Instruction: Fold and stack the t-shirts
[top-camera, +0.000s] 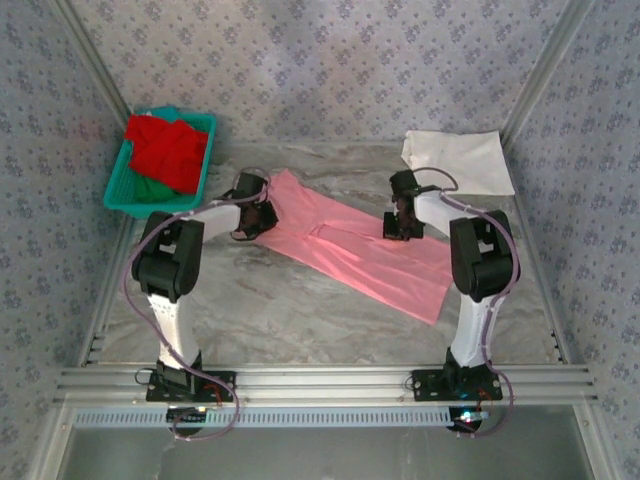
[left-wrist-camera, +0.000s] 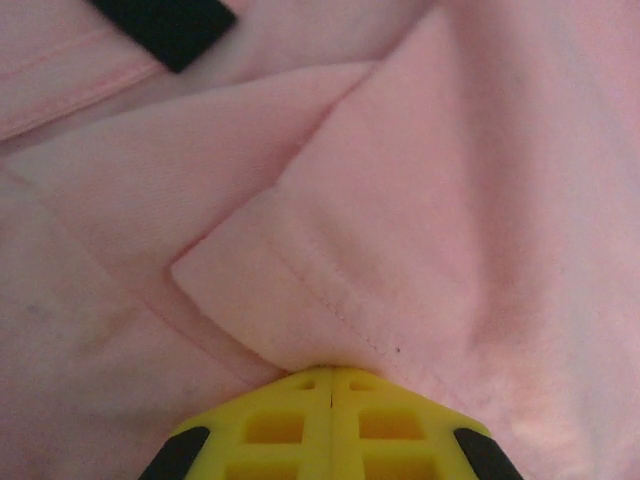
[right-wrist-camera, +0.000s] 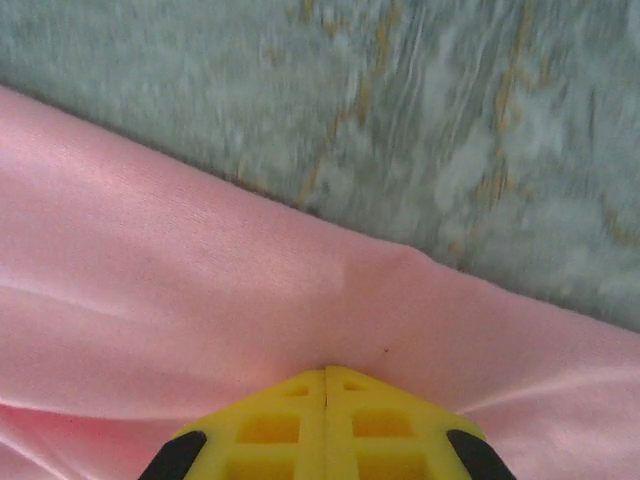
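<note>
You have both grippers pinching the pink t-shirt (top-camera: 350, 250) mid-table.
Your left gripper (left-wrist-camera: 332, 374) has its yellow fingers pressed together on a folded hem at the shirt's far-left end, and your right gripper (right-wrist-camera: 326, 372) nips its far edge. The cloth lies diagonally on the grey marbled table (top-camera: 300, 315). A white t-shirt (top-camera: 458, 160) sits far right. A red t-shirt (top-camera: 165, 148) and a green t-shirt (top-camera: 150, 189) lie in the teal basket (top-camera: 117, 188) far left. Blue-patterned walls (top-camera: 330, 70) enclose three sides.
</note>
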